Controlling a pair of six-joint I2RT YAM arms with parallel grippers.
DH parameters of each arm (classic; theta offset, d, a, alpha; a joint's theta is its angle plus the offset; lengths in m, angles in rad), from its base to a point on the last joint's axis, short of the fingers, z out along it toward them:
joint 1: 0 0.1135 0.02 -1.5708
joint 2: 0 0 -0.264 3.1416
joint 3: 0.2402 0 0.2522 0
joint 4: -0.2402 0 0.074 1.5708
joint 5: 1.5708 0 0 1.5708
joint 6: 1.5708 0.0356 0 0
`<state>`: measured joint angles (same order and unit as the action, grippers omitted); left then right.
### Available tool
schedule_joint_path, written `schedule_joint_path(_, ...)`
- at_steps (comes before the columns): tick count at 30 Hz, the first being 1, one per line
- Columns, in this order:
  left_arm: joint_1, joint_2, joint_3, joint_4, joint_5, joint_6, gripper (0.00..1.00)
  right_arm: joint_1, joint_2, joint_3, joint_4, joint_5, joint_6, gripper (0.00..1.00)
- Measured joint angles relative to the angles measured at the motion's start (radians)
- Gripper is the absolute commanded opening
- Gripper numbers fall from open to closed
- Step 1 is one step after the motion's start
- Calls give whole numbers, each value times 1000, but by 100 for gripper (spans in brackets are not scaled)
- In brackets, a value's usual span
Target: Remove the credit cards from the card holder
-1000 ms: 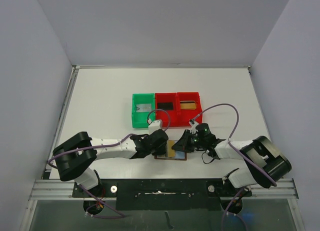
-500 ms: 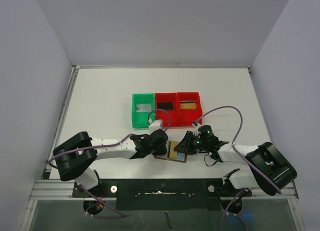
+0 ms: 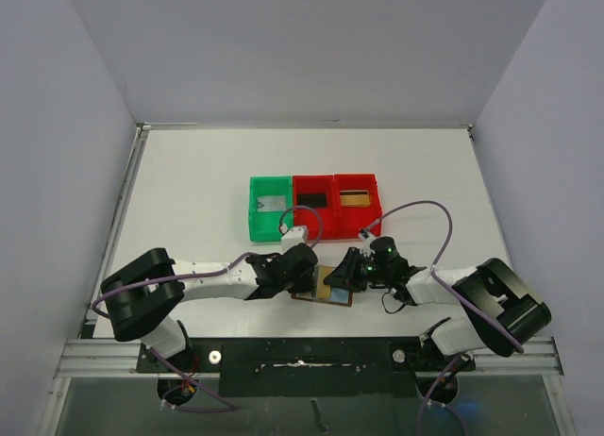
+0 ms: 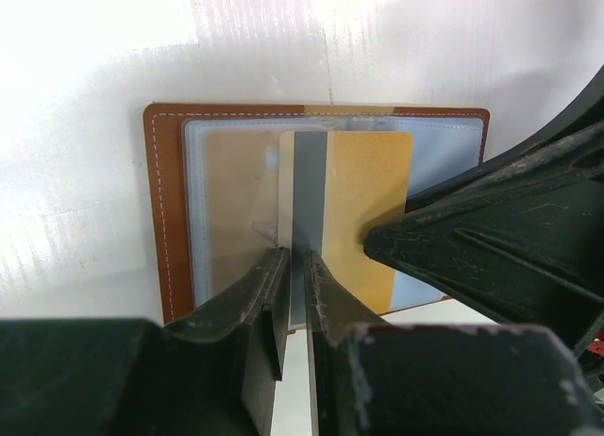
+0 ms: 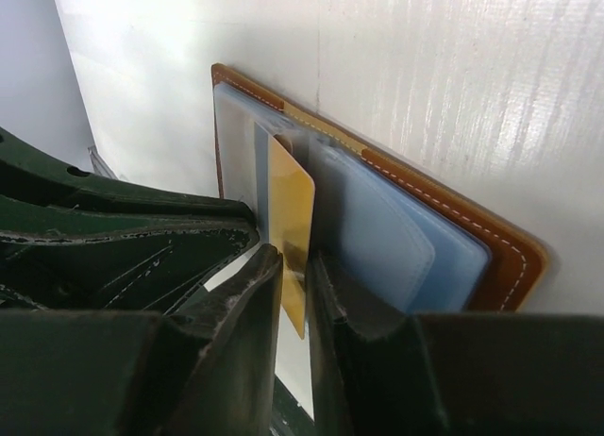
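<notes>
A white table (image 3: 189, 181) fills a plain booth, hemmed in by three bare, pale lilac-grey surfaces: the left wall (image 3: 57, 125), the back wall (image 3: 302, 49) and the right wall (image 3: 557, 125). The light is soft and even, with bright glare on the tabletop seen close up. A metal rail (image 3: 94, 362) runs along the near edge, a black plate (image 3: 302, 354) fixed across it.

Card holder (image 3: 324, 296): lying open near the table's (image 3: 189, 191) near edge.
Gold card (image 3: 333, 283): showing on it.
Left gripper (image 3: 314, 277): reaching over its left side.
Right gripper (image 3: 348, 278): reaching over its right side.
Green bin (image 3: 270, 209), two red bins (image 3: 335, 202): standing in a row farther back.
</notes>
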<state>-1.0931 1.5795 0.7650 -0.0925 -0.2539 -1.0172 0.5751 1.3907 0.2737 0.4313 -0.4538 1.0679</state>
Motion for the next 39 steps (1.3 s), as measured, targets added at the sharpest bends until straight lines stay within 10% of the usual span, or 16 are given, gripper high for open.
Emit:
schedule_joint_path(29,-5,6,6,0,3,3,10,-29,-22,-57,56,-11,55,19)
schedule_joint_path(39,-5,6,6,-1,3,3,10,-11,22,-58,121,-26,71,6)
